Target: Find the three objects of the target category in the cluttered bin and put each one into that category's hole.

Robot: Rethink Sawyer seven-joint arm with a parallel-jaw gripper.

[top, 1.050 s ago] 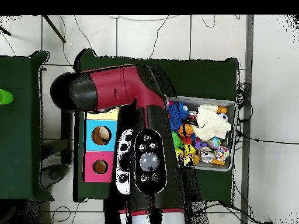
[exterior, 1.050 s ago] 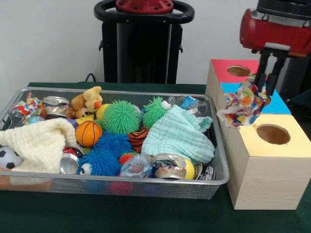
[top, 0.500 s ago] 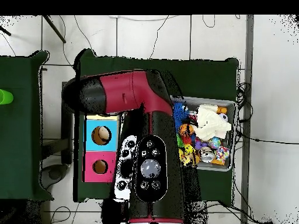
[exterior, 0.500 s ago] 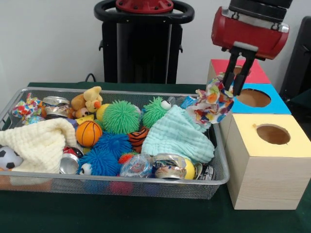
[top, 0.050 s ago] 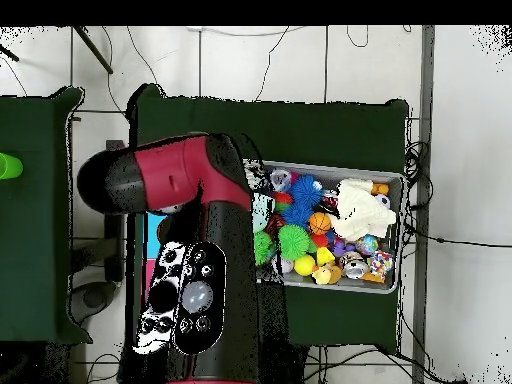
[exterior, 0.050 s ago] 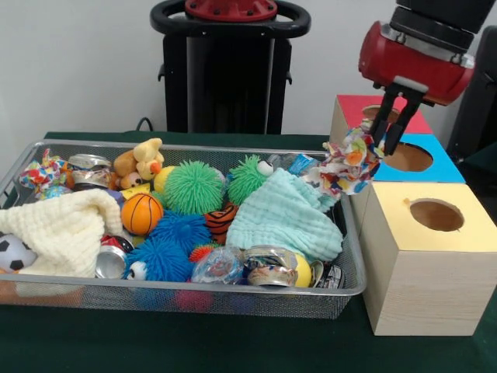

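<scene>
We see the pincer (exterior, 0.050 s ago: 390,124) up in the air at the bin's (exterior, 0.050 s ago: 178,292) right end, closed on a multicoloured crumpled wrapper. The wrapper hangs from the fingertips (exterior, 0.050 s ago: 380,134), clear of the bin contents, just above the bin's far right corner and right beside the boxes. Behind it sit the red box (exterior, 0.050 s ago: 353,109) and blue box (exterior, 0.050 s ago: 435,163), each w/ a round hole on top; the yellow box (exterior, 0.050 s ago: 431,256) is nearest the camera, hole also open. The wrapper is not over any hole; it hangs at the left edge of the blue box.

In the bin: mint cloth (exterior, 0.050 s ago: 286,217) at the right, cream cloth (exterior, 0.050 s ago: 62,229) at the left, green ball (exterior, 0.050 s ago: 192,186) and a green fuzzy toy (exterior, 0.050 s ago: 248,177) toward the far side, blue spiky balls (exterior, 0.050 s ago: 175,241) in the middle, a small basketball (exterior, 0.050 s ago: 141,213), a plush bear (exterior, 0.050 s ago: 140,162) at the far side, a soccer ball (exterior, 0.050 s ago: 13,252) at the left edge, cans (exterior, 0.050 s ago: 268,266) along the near rim. A second multicoloured crumpled wrapper lies in the far left corner.

From overhead the arm (top, 0.050 s ago: 190,240) covers the boxes and the bin's (top, 0.050 s ago: 392,285) left part; the pincer isn't visible there. The bin rests on the green surface (top, 0.050 s ago: 330,130).
</scene>
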